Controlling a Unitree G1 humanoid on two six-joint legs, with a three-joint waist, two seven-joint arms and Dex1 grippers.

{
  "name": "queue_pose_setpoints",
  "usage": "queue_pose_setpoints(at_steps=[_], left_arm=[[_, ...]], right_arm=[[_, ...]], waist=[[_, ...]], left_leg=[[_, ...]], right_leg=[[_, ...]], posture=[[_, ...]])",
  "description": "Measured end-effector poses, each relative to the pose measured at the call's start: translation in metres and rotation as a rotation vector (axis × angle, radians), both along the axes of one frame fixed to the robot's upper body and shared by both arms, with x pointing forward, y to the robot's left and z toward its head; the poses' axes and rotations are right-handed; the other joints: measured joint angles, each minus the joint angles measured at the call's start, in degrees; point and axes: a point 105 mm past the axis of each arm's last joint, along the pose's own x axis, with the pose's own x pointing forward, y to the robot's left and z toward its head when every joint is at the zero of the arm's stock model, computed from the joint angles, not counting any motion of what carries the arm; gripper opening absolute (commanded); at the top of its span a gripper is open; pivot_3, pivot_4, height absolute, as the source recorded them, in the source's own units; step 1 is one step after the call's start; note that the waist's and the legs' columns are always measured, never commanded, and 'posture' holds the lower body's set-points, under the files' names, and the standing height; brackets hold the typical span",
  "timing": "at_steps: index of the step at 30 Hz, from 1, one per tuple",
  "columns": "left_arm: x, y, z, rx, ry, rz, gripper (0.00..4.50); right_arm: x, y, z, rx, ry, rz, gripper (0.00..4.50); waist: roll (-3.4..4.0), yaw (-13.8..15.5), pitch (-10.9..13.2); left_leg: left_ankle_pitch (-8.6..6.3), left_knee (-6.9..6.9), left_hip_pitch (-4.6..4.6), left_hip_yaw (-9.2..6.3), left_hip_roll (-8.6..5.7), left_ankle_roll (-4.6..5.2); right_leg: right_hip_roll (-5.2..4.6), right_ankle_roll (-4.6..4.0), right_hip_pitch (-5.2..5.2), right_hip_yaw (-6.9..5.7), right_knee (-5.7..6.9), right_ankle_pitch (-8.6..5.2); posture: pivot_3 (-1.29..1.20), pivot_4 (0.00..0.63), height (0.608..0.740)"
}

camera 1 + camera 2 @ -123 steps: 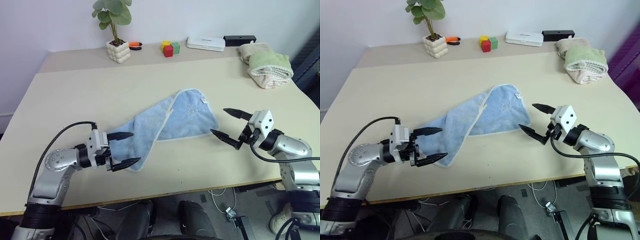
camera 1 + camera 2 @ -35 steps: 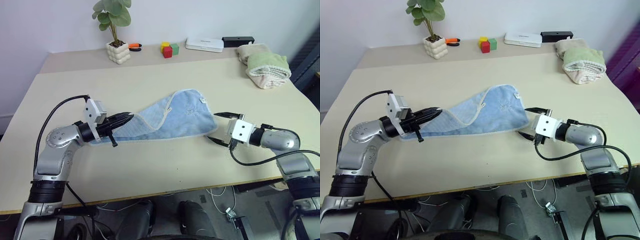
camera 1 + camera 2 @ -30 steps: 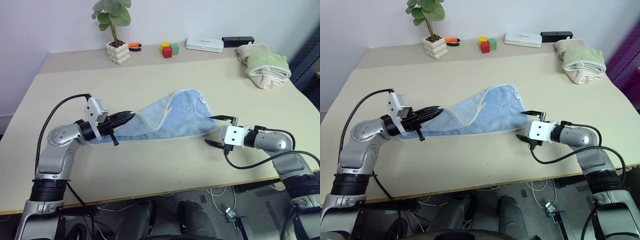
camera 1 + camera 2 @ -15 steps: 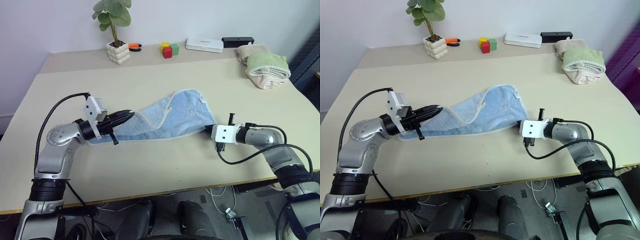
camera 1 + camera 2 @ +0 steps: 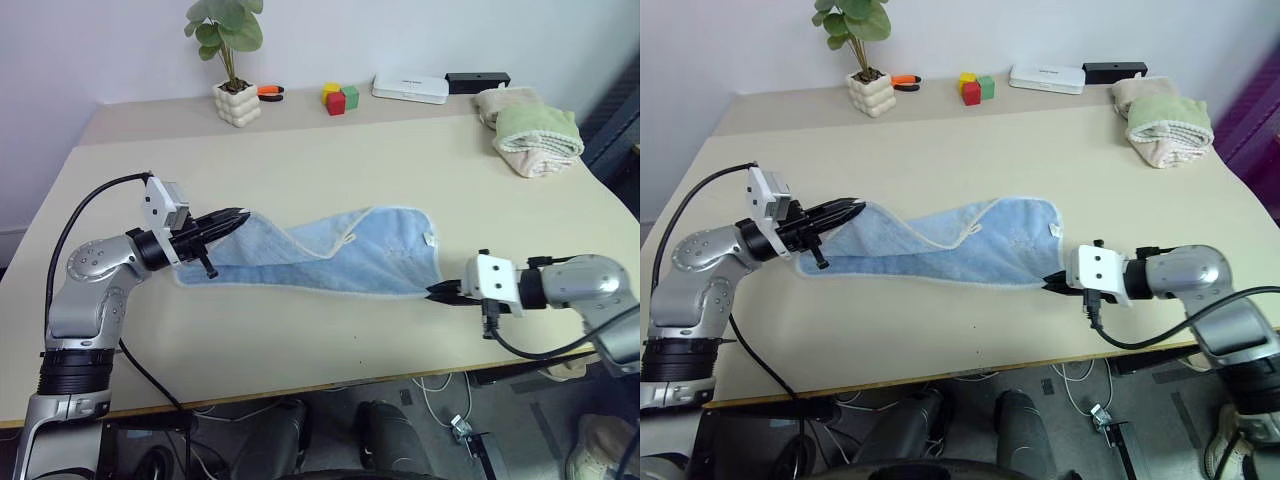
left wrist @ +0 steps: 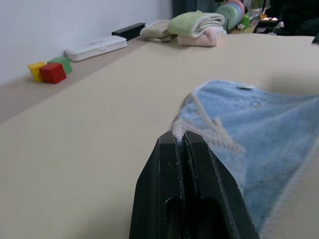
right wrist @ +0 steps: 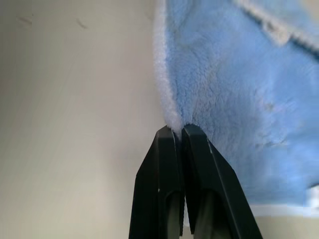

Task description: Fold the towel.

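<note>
Across the desk, the towel lies stretched between two pinches: left end effector clamped on one end, right end effector on the opposite edge. Both grips look shallow; a harder pull could slip the border free.

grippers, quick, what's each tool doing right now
Left tool: shut on one end of the towel.
Right tool: shut on the towel's opposite corner.

one blue towel, three blocks, one potted plant, two end effectors
</note>
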Motion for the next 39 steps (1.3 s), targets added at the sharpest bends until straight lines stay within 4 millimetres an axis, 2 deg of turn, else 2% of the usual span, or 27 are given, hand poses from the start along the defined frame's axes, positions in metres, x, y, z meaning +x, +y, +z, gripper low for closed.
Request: queue_pose_setpoints(at_steps=[2, 4, 7, 10, 11, 14, 15, 18, 19, 21, 23, 25, 27, 29, 32, 39], left_arm=[[0.001, 0.001, 0.000, -0.003, 0.002, 0.000, 0.00], [0.002, -0.001, 0.001, -0.009, -0.002, -0.005, 0.00], [0.002, -0.002, 0.003, -0.008, -0.007, -0.014, 0.00], [0.002, -0.002, 0.003, -0.009, -0.007, -0.016, 0.00], [0.002, -0.002, 0.003, -0.008, -0.007, -0.016, 0.00], [0.002, -0.003, 0.002, -0.008, -0.006, -0.017, 0.00], [0.002, -0.003, 0.002, -0.006, -0.006, -0.018, 0.00], [0.002, -0.005, 0.000, -0.002, -0.003, -0.023, 0.00], [0.002, -0.006, 0.000, -0.002, -0.003, -0.025, 0.00], [0.001, -0.005, -0.002, -0.001, 0.002, -0.020, 0.00], [0.001, -0.004, -0.002, -0.001, 0.002, -0.015, 0.00], [0.002, -0.008, -0.002, -0.009, -0.003, -0.018, 0.00], [0.001, -0.010, -0.002, -0.006, -0.006, -0.018, 0.00], [0.000, -0.009, -0.004, -0.006, 0.002, -0.014, 0.00], [0.000, -0.009, -0.005, -0.006, 0.002, -0.013, 0.00], [-0.001, -0.011, -0.004, -0.002, -0.004, -0.020, 0.00]], right_arm=[[-0.018, 0.002, -0.004, -0.004, 0.090, 0.016, 0.06], [-0.025, 0.003, -0.010, 0.008, 0.150, -0.001, 0.06], [-0.025, -0.002, -0.017, 0.002, 0.191, -0.056, 0.87], [-0.023, -0.001, -0.016, 0.021, 0.208, -0.083, 2.31], [-0.020, 0.003, -0.013, 0.052, 0.206, -0.083, 2.95], [-0.011, 0.022, 0.014, 0.253, 0.190, -0.060, 4.46], [-0.007, 0.027, 0.026, 0.312, 0.166, -0.054, 4.49], [0.020, 0.046, 0.078, 0.561, -0.023, -0.061, 4.49], [0.025, 0.046, 0.085, 0.583, -0.062, -0.075, 4.49], [0.038, 0.042, 0.086, 0.595, -0.100, -0.144, 4.49], [0.059, 0.034, 0.078, 0.608, -0.120, -0.272, 4.49], [0.096, 0.012, 0.067, 0.618, -0.166, -0.517, 4.49], [0.115, -0.015, 0.036, 0.495, -0.154, -0.722, 4.49], [0.121, -0.028, 0.009, 0.410, -0.115, -0.828, 4.49], [0.123, -0.042, -0.013, 0.360, -0.051, -0.939, 4.49], [0.114, -0.044, -0.023, 0.379, 0.098, -0.989, 4.49]], waist=[[-0.06, -0.07, 0.02], [-0.06, -0.25, 0.02], [-0.06, -0.33, 0.04], [-0.07, -0.14, 0.04], [-0.07, -0.17, 0.04], [-0.08, -0.27, 0.07], [-0.08, -0.24, 0.07], [-0.15, -0.28, 0.12], [-0.17, -0.17, 0.12], [-0.23, 0.26, 0.13], [-0.23, 0.07, 0.12], [-0.19, -0.14, 0.14], [-0.20, -0.12, 0.13], [-0.15, -0.15, 0.13], [-0.09, -0.20, 0.16], [-0.09, -0.30, 0.16]], left_leg=[[0.00, 0.03, -0.14, -0.01, 0.02, 0.01], [-0.01, 0.15, -0.28, 0.04, 0.02, 0.03], [-0.03, 0.34, -0.38, 0.07, 0.02, 0.05], [-0.03, 0.44, -0.43, 0.05, 0.04, 0.05], [-0.03, 0.46, -0.45, 0.05, 0.04, 0.05], [-0.05, 0.51, -0.49, 0.05, 0.04, 0.08], [-0.05, 0.52, -0.49, 0.05, 0.04, 0.09], [-0.05, 0.59, -0.51, 0.05, 0.07, 0.09], [-0.06, 0.59, -0.52, 0.05, 0.07, 0.10], [-0.07, 0.62, -0.57, -0.03, 0.07, 0.12], [-0.09, 0.68, -0.59, 0.02, 0.06, 0.16], [-0.08, 0.72, -0.59, 0.12, 0.04, 0.14], [-0.07, 0.69, -0.59, 0.09, 0.05, 0.12], [-0.05, 0.64, -0.60, 0.10, 0.05, 0.13], [0.00, 0.59, -0.61, 0.10, 0.05, 0.15], [-0.02, 0.64, -0.61, 0.10, 0.06, 0.13]], right_leg=[[0.00, 0.00, -0.10, -0.04, -0.06, 0.01], [-0.01, -0.02, -0.20, -0.03, -0.09, 0.04], [-0.02, -0.04, -0.26, -0.04, -0.05, 0.08], [-0.02, -0.05, -0.25, -0.09, -0.02, 0.08], [-0.02, -0.04, -0.25, -0.09, -0.02, 0.09], [-0.02, -0.01, -0.27, -0.09, -0.02, 0.11], [-0.02, 0.01, -0.27, -0.10, -0.02, 0.13], [0.00, 0.01, -0.27, -0.13, -0.03, 0.19], [0.00, 0.01, -0.26, -0.14, -0.05, 0.19], [0.00, 0.01, -0.25, -0.27, -0.11, 0.20], [-0.01, 0.16, -0.25, -0.23, -0.13, 0.30], [0.00, 0.13, -0.29, -0.12, -0.13, 0.43], [0.03, 0.12, -0.31, -0.15, -0.11, 0.43], [0.02, 0.19, -0.42, -0.14, 0.00, 0.47], [0.03, 0.22, -0.48, -0.13, 0.07, 0.48], [0.04, 0.22, -0.43, -0.13, 0.06, 0.49]], posture=[[0.00, 0.150, 0.740], [0.00, 0.150, 0.740], [0.00, 0.150, 0.740], [0.00, 0.150, 0.740], [0.00, 0.150, 0.740], [0.00, 0.150, 0.740], [0.00, 0.150, 0.740], [0.00, 0.150, 0.740], [0.00, 0.150, 0.740], [0.00, 0.150, 0.740], [0.00, 0.150, 0.740], [0.00, 0.150, 0.740], [0.00, 0.150, 0.740], [0.00, 0.150, 0.740], [0.00, 0.150, 0.740], [0.00, 0.150, 0.740]])
